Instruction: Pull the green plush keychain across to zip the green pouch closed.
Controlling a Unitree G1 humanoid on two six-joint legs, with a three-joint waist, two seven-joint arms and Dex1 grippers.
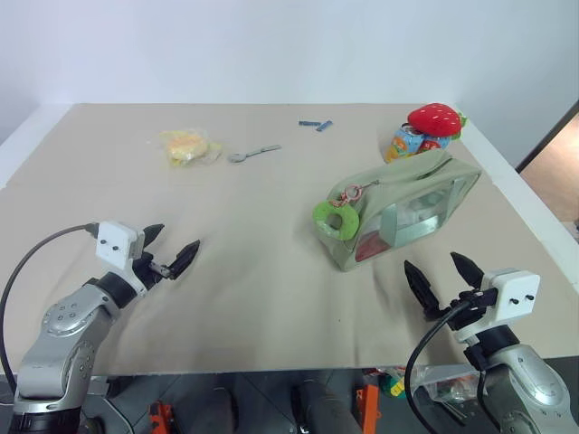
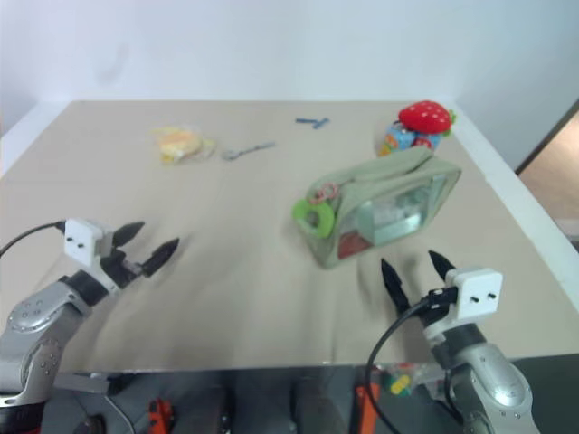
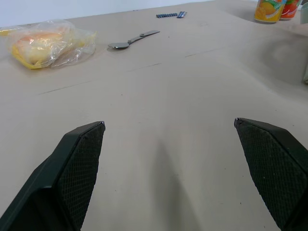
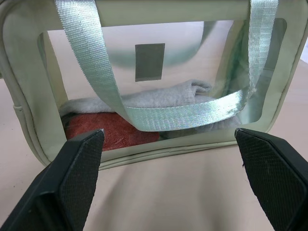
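The green pouch (image 1: 403,210) lay on the right half of the beige surface (image 1: 244,289), its long axis running diagonally from near-left to far-right, one clear window facing the right pincer (image 1: 444,275). The green plush keychain (image 1: 336,217) hung at the pouch's near-left end, resting against the fabric there, with its pinkish clasp (image 1: 354,193) just above it on the pouch's top edge. Through the window, in the right wrist view, a red cloth item (image 4: 108,132) and a grey folded cloth (image 4: 163,96) were seen inside, with the pouch's green strap (image 4: 159,115) looping across the window in front of them.

The right pincer hovered just near of the pouch, pointing at the window, its two black fingers (image 4: 77,178) spread wide and holding nothing. The left pincer (image 1: 168,251) hovered over bare surface on the left side, well apart from the pouch, its fingers (image 3: 72,178) likewise spread wide and empty.

At the far right corner, a red plush strawberry (image 1: 434,117) sat atop a colourful can (image 1: 409,141), just beyond the pouch's far end. Toward the far left lay a yellow plastic-wrapped packet (image 1: 187,146), with a metal spoon (image 1: 253,153) beside it, and a small blue item (image 1: 316,124) lay near the far edge.
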